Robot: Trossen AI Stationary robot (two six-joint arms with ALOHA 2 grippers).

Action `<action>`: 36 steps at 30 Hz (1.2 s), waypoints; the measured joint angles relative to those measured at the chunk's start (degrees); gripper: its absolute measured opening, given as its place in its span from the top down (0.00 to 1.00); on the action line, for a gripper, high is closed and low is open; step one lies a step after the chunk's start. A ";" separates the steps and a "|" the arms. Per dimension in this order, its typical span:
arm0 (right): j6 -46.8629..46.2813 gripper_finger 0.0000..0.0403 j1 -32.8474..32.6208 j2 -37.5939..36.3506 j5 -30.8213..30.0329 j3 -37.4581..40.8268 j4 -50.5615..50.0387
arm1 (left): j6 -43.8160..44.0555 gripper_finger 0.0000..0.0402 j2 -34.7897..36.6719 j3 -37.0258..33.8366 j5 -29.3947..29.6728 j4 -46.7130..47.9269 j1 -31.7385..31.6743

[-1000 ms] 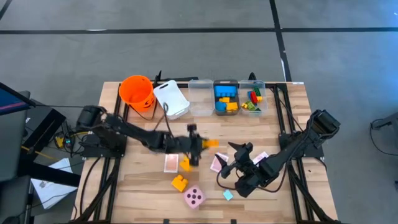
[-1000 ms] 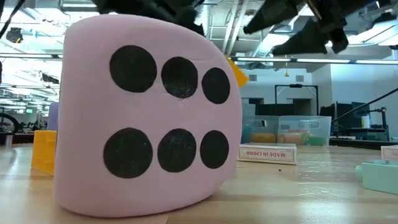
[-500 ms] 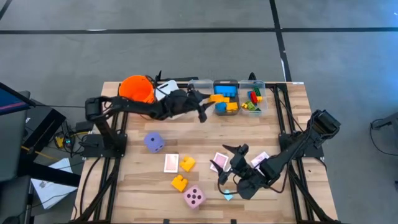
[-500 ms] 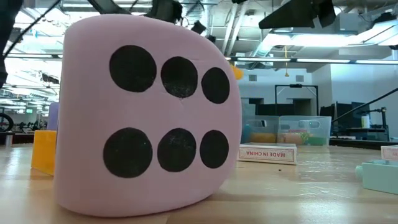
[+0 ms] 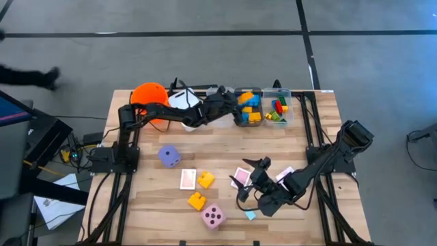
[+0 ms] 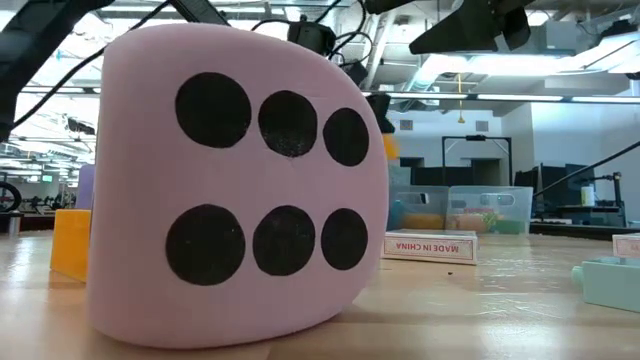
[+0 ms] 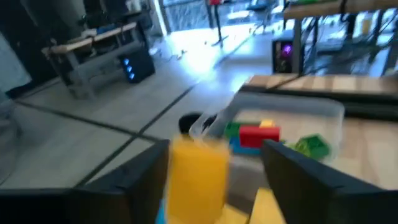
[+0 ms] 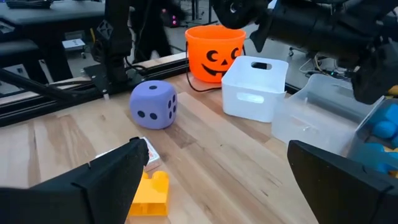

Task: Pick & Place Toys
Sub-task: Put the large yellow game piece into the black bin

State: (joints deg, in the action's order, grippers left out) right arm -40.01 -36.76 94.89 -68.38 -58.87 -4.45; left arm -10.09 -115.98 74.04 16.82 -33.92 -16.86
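Note:
My left gripper (image 5: 236, 104) reaches over the middle bin (image 5: 247, 121) at the table's far edge, open. An orange-yellow brick (image 7: 196, 177) shows blurred between its fingers, close beside one finger (image 7: 140, 180) and well apart from the other (image 7: 298, 177). My right gripper (image 5: 254, 186) hovers open and empty above the near right of the table, by a pink-backed card (image 5: 239, 178). On the wood rest a purple die (image 5: 169, 156), another card (image 5: 188, 179), an orange brick (image 5: 205, 180), a yellow brick (image 5: 197, 200), a pink die (image 5: 214, 216) and a pale blue brick (image 5: 250, 214). My left gripper has its fingers level over the bin with the orange-yellow brick between them. I cannot tell whether the brick touches the nearer finger; the other finger stands clear of it.
Along the far edge stand an orange bucket (image 5: 150, 99), a white bin (image 5: 190, 108) and a bin with red, green and yellow bricks (image 5: 276, 109). The pink die (image 6: 235, 190) fills the low view. Bare wood lies between the bins and the loose toys.
My left gripper has swung from the middle of the table toward the far edge and a little right, carrying the orange-yellow brick through the air, and now stands over the middle bin. The purple die, hidden under the arm before, shows again.

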 joint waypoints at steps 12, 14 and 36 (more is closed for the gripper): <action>-0.72 0.05 0.01 0.02 1.51 0.02 -1.75 | 4.78 0.13 8.83 -0.07 -9.24 30.44 3.00; -0.70 0.05 0.01 0.02 2.24 0.02 -1.81 | 4.80 0.13 11.57 -0.07 -15.45 38.67 4.14; -0.48 0.05 0.21 0.02 8.61 0.02 -2.84 | -1.71 0.13 36.24 -25.72 -12.50 46.77 30.86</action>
State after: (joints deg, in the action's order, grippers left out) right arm -40.49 -36.56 94.91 -59.77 -58.85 -7.29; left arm -11.80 -79.75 48.32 4.32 12.85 14.00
